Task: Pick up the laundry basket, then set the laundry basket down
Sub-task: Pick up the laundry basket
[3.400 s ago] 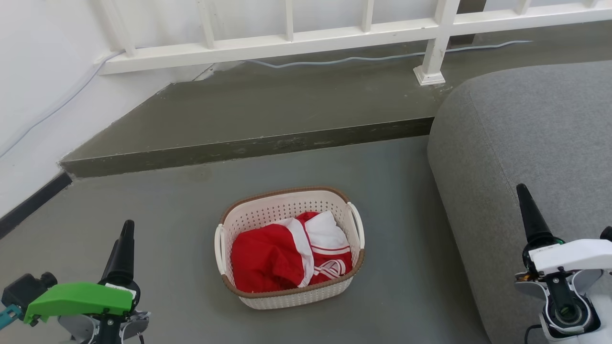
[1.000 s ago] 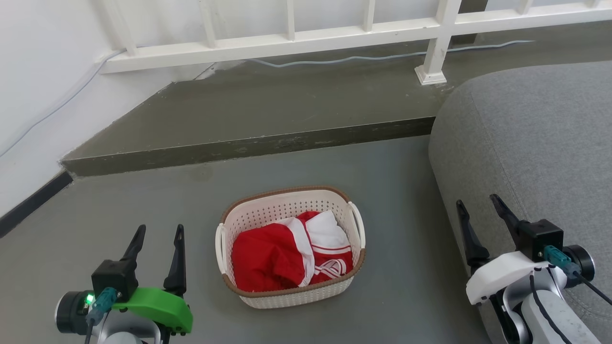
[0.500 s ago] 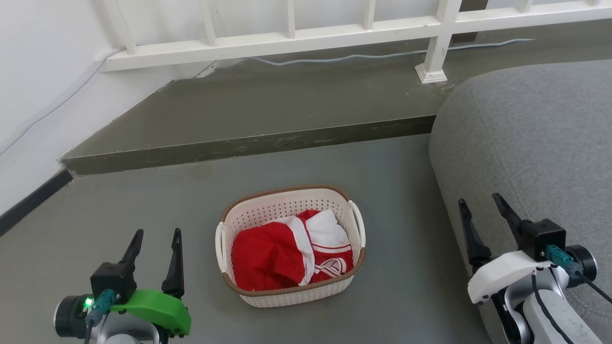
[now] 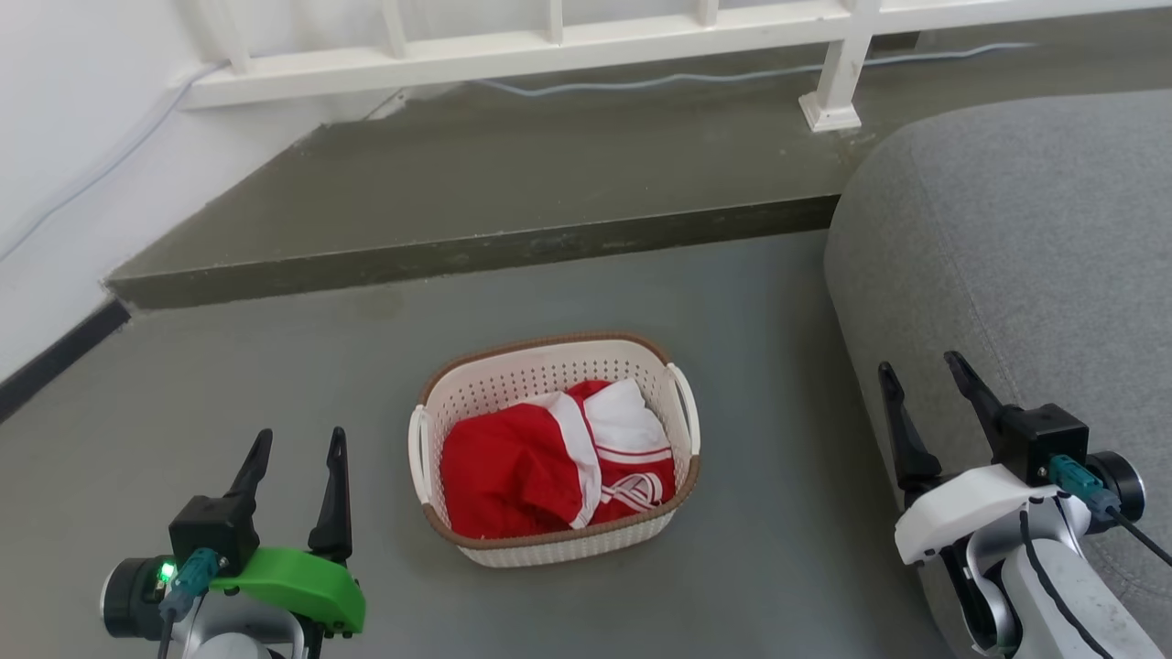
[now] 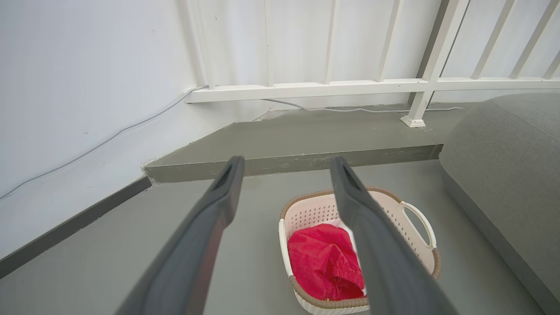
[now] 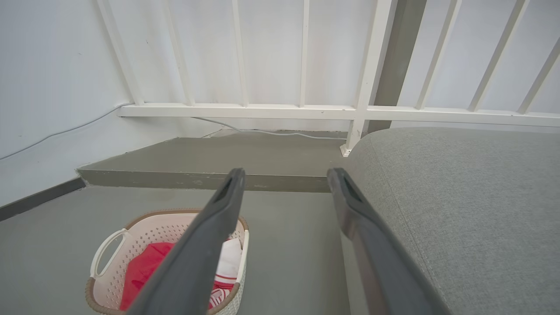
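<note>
The laundry basket [image 4: 540,373] rests on the grey floor at the centre of the head view, cream-white and perforated, with a brown rim and white loop handles on both sides. Red and white clothes [image 4: 549,467] lie inside it. My left gripper [image 4: 298,444] is open at the lower left, well clear of the basket's left handle. At the lower right my right gripper [image 4: 920,369] is open too, in front of the sofa and apart from the basket. The basket [image 5: 319,210] lies ahead and to the right of the fingers in the left wrist view, while in the right wrist view the basket [image 6: 144,232] lies lower left.
A grey sofa [image 4: 1035,238] fills the right side, close to my right arm. A raised step [image 4: 476,252] crosses the floor beyond the basket, with a white railing [image 4: 549,46] and a cable behind it. A white wall [image 4: 64,137] closes the left.
Since 3.4 s ago both wrists have rolled, so each gripper shows its two fingers spread. In the last second the whole head view has shifted; the basket has not moved on the floor.
</note>
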